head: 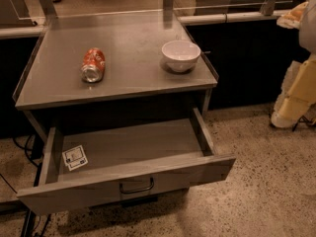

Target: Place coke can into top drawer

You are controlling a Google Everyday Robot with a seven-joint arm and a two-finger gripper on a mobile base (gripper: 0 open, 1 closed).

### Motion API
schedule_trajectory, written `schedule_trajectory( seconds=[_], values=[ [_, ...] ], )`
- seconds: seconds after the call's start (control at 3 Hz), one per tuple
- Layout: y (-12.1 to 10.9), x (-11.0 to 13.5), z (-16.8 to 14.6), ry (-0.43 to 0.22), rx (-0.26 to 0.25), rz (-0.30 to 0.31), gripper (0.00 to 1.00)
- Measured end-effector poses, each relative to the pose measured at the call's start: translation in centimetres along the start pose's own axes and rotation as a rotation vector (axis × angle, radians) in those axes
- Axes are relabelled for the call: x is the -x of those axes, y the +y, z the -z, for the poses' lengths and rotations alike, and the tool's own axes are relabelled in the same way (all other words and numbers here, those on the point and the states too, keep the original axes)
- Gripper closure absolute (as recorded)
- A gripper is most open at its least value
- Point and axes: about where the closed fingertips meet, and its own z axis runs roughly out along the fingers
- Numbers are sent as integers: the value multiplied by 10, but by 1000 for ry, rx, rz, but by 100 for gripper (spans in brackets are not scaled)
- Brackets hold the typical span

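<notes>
The coke can (93,64) lies on its side on the left of the grey surface (133,75), well apart from the white bowl (180,55). Below, the top drawer (128,147) stands pulled out, a white tag (75,157) in its left front corner. The pincer (285,118) hangs by the right edge, far from the can; its state I cannot tell.

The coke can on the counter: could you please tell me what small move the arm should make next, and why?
Probably swing the gripper across toward the coke can. The can lies on its side on the left of the countertop, apart from the white bowl, while the gripper hangs at the view's right edge, off the counter. The top drawer already stands open.
</notes>
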Motion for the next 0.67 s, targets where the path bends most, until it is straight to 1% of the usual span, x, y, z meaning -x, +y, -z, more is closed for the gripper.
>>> schedule_trajectory(
  seconds=[0.33, 0.67],
  values=[
    [0, 1, 1, -2, -2, 1, 0],
    [-1, 24, 2, -38, -1, 48, 0]
  ],
)
